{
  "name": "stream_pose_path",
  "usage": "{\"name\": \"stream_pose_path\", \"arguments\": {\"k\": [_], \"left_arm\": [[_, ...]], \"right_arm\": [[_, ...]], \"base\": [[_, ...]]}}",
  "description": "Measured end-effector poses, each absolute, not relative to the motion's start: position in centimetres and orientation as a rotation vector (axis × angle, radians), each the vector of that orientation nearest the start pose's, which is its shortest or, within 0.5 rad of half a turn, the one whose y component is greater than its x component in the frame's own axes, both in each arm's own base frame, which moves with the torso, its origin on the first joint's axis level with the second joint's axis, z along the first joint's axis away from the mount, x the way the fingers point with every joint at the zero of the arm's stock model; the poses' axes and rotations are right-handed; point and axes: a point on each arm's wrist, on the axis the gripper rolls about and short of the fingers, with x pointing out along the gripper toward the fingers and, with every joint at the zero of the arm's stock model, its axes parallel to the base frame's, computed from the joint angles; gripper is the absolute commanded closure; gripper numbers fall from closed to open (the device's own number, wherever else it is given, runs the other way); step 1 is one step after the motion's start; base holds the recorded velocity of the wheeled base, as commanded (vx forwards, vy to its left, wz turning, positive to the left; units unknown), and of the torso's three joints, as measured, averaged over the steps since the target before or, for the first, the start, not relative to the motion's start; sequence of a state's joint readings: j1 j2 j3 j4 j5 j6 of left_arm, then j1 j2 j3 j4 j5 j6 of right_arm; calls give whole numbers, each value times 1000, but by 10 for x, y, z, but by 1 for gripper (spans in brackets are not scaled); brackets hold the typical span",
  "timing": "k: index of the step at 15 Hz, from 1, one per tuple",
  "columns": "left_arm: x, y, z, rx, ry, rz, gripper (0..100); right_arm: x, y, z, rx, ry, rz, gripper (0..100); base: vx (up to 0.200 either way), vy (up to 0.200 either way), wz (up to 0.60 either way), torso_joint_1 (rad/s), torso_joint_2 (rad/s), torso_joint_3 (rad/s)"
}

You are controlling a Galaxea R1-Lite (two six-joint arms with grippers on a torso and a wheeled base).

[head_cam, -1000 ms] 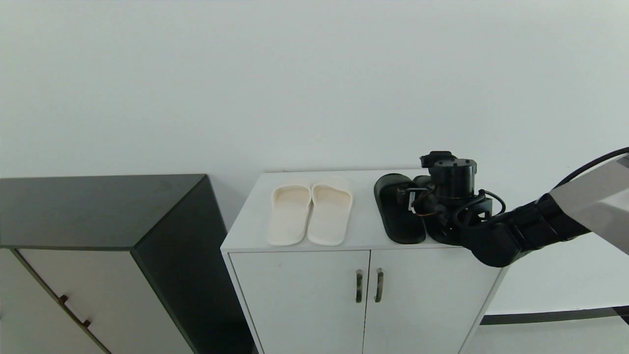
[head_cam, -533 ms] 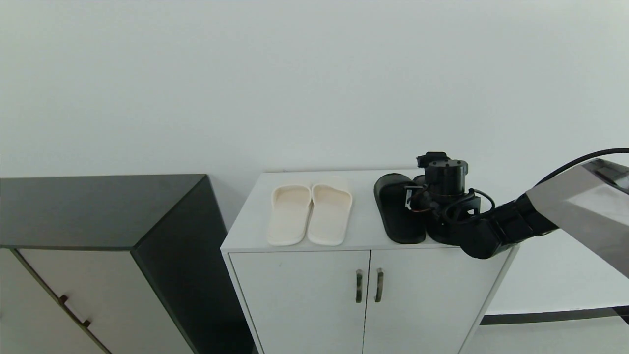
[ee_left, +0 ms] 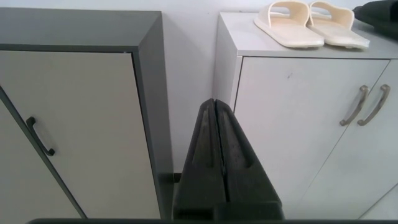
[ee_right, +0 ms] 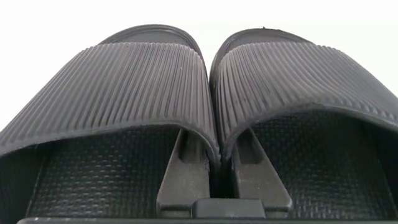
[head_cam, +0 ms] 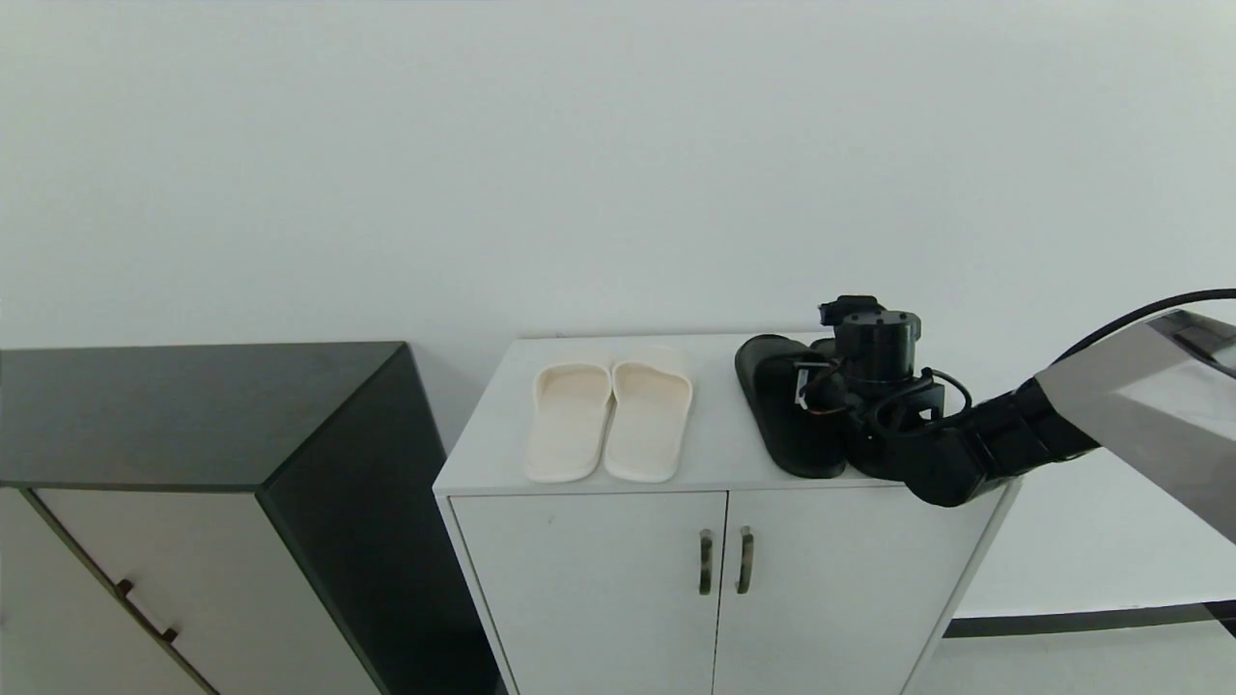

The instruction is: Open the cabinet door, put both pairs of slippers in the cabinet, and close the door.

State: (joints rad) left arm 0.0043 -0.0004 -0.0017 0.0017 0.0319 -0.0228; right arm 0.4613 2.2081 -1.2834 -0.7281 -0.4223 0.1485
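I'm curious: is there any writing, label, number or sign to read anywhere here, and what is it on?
None: no word, number or sign can be read on the white cabinet, the cream slippers, the black slippers, the dark cabinet or the wall.

A dark cupboard (head_cam: 193,415) is seen at the left, set against the wall (head_cam: 618,164). Its top and its side are black and matt. Its front panel (head_cam: 97,579) is pale, of a beige-grey tone, and a small dark handle (head_cam: 145,610) is fixed on it. In the left wrist view, this handle is seen near the panel's edge. The wall is plain and white. At the lower right a dark skirting strip (head_cam: 1081,619) is laid along the foot of the wall, and a light floor (head_cam: 1091,666) is seen below it.
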Motion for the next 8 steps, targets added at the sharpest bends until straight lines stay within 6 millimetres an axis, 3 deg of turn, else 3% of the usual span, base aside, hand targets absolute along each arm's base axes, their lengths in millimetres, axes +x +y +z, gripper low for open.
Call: {"name": "stream_pose_path", "arguments": {"k": [3,8], "left_arm": [[-23,1,76,-23,-1,36,100],[-23,1,76,-23,-1,37,100]], "right_arm": [[366,195,147,73,192,200,100],[266,194,169,75,273,635,100]], "base": [[0,0,0,0,0,0],[0,0,0,0,0,0]]}}
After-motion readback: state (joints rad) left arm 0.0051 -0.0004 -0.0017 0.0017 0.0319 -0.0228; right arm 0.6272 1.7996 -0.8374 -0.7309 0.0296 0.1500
